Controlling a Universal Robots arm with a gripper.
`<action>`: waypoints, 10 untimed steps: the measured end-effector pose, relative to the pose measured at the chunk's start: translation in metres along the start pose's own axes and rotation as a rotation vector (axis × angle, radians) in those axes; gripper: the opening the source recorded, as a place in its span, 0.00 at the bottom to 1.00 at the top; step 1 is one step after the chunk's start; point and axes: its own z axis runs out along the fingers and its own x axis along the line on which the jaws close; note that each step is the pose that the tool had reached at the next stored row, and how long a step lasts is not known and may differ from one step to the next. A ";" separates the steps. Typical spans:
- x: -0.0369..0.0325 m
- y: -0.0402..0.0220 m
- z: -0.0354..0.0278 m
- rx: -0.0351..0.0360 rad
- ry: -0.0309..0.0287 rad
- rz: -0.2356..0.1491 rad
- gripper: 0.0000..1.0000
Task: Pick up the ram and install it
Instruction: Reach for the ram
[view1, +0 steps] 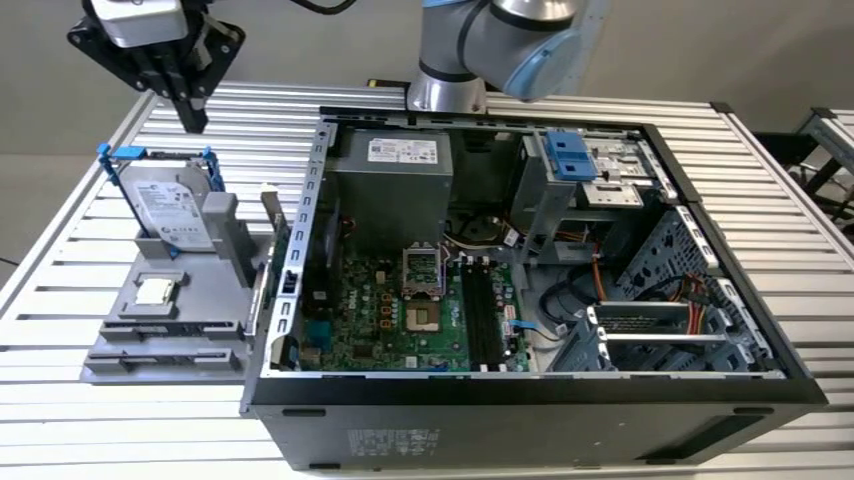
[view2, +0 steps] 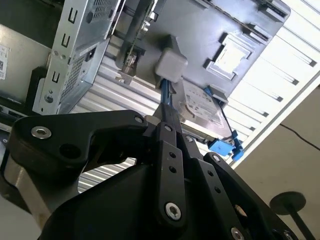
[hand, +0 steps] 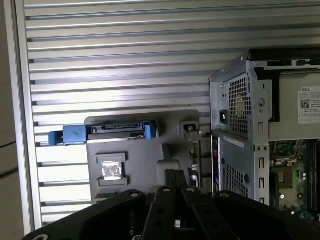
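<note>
- Right now I have the gripper (view1: 194, 118) high at the far end of the exterior view's left, over the slatted metal table (view1: 787, 180), with its fingers pointing down.
- As far as I can see, the jaws are pressed together with nothing between them; both wrist views show the two black fingers (hand: 170, 182) lying side by side.
- I see the ram (view1: 272, 215) standing on edge in a slot of the grey holder (view1: 174, 335), on the holder's right side and just beside the left outer wall of the open computer case (view1: 534, 405).
- In the first wrist view the ram (hand: 193, 150) appears edge-on as a thin strip between the holder and the case's perforated metal wall.
- The gripper is well apart from the ram: it is higher up, farther back and more to the exterior view's left.
- A hard drive in a blue frame (view1: 167, 205) stands tilted on the far part of the same holder, below the gripper and nearer to it than the ram is.
- A small square processor chip (view1: 158, 292) lies flat on the holder, nearer than the drive.
- Inside the case I see the green motherboard (view1: 380, 315) and, to its right, long black memory slots (view1: 483, 310) running from near to far.
</note>
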 end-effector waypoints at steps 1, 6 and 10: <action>0.0020 -0.0001 0.0000 0.0000 0.0000 0.000 0.00; 0.0126 -0.0005 -0.0003 0.0000 0.0000 0.000 0.00; 0.0206 -0.0008 -0.0004 0.0000 0.0000 0.000 0.00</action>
